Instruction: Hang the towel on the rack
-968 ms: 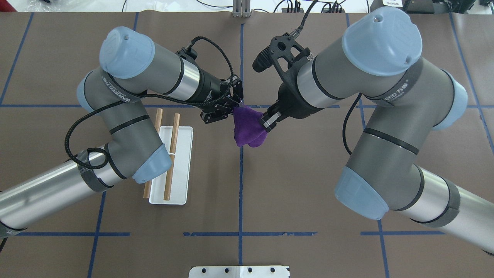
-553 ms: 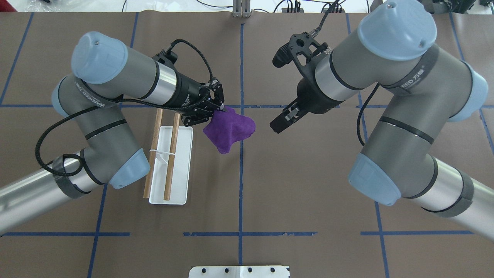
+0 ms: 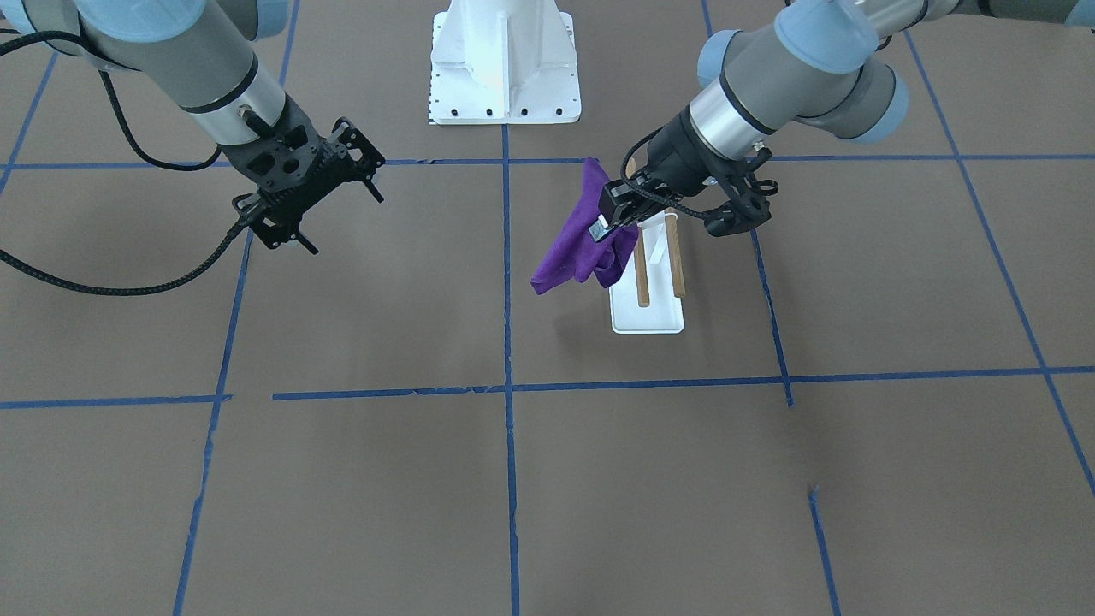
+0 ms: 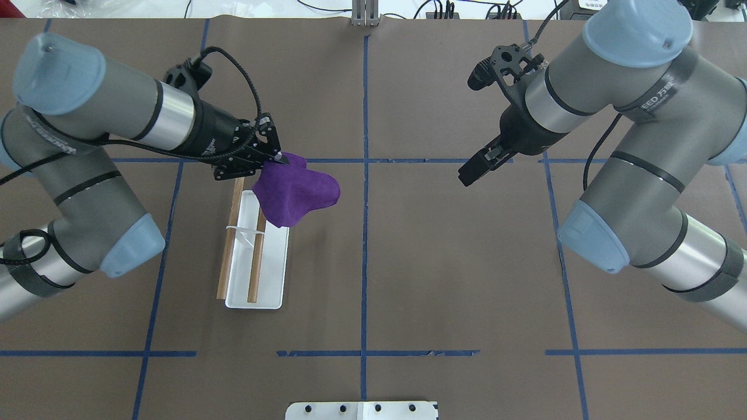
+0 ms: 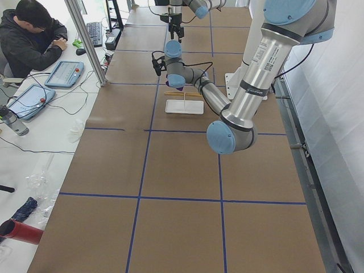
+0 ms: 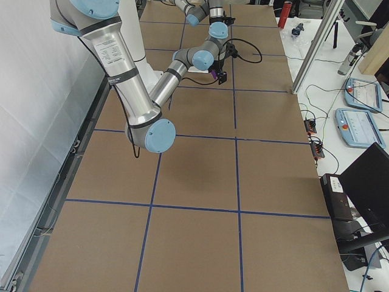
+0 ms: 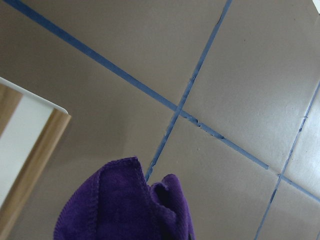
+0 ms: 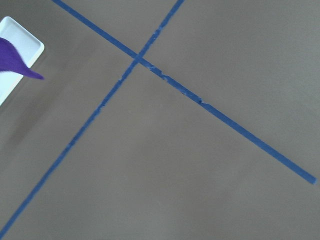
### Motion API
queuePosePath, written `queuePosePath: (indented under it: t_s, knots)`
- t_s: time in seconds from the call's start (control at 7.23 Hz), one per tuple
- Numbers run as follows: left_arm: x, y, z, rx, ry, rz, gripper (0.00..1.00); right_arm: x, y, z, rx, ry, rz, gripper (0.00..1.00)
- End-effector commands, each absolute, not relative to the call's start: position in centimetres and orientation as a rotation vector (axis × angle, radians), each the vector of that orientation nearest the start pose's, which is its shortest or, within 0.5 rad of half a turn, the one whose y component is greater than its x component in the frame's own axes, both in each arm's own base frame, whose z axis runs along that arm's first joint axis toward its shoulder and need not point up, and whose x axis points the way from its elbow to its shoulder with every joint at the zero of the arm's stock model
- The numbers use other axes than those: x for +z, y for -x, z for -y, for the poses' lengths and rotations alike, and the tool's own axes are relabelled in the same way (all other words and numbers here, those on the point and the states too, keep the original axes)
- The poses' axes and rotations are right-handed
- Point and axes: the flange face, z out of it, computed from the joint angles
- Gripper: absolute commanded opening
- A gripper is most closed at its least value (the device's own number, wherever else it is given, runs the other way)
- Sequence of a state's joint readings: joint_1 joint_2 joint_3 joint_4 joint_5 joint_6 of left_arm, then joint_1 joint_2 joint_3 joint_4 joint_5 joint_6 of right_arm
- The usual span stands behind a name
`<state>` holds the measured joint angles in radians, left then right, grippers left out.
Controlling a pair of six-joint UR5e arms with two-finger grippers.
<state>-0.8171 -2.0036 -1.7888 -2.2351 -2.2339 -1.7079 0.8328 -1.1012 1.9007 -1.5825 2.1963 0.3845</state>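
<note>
Left gripper (image 4: 279,158): noted clamped on one corner of the purple towel (image 4: 296,195). The pinch was made out only in the overhead and front-facing (image 3: 609,221) views. No fingers were shown by the left wrist camera, only hemmed folds of the towel (image 7: 125,205) at the bottom of its frame.

The towel was seen bunched, hanging down from the fingertips and spreading away from the wrist. In the front-facing view its lowest point (image 3: 582,235) was seen clear of the table (image 3: 428,479), with a shadow cast beneath.

The rack (image 4: 271,274) was recorded just under and beside the left gripper, running back from the fingertips toward the robot's side. From overhead the cloth was seen covering the rack's end nearest the gripper and part of one of the wooden rods (image 4: 255,262). From the front it was seen hanging alongside the rack (image 3: 650,321), on the side toward the table's middle. Contact with the rod could not be settled from either view. Two rods and a strip of the white base (image 7: 15,140) were caught by the left wrist camera.

Farther out, the right gripper (image 4: 467,175) was seen well apart from the towel, holding nothing. Its jaws were seen wide open. A purple tip (image 8: 15,62) over a corner of the rack (image 8: 27,42) was caught by the right wrist camera.

In the left side view only a small purple patch (image 5: 176,81) was shown.
</note>
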Motion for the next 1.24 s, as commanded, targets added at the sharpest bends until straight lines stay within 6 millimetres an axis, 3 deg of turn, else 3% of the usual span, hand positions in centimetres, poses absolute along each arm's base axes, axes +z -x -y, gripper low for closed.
queuePosePath:
  t_s: [0.0,0.14,0.41,0.69,0.97,1.11]
  knots:
    - [28.4,-32.6,47.5,-0.261,0.027,-1.317,0.00,30.8,30.8,51.4,-0.636,-0.334,0.832,1.00]
    - [29.8,-32.7,47.3,-0.242,0.019,-1.298,0.00,32.6,29.3,52.5,-0.666,-0.322,0.794,1.00]
    - [31.4,-32.9,47.1,-0.248,0.023,-1.273,0.00,33.1,28.4,53.0,-0.694,-0.314,0.765,1.00]
    - [32.3,-34.1,47.1,-0.264,0.010,-1.249,0.30,33.1,28.4,53.0,-0.695,-0.314,0.767,1.00]
    - [32.7,-34.6,47.1,-0.267,0.011,-1.241,0.39,33.0,28.3,53.0,-0.693,-0.316,0.768,1.00]
    - [32.9,-34.6,47.2,-0.269,0.012,-1.238,0.53,33.0,28.4,53.0,-0.694,-0.317,0.769,1.00]
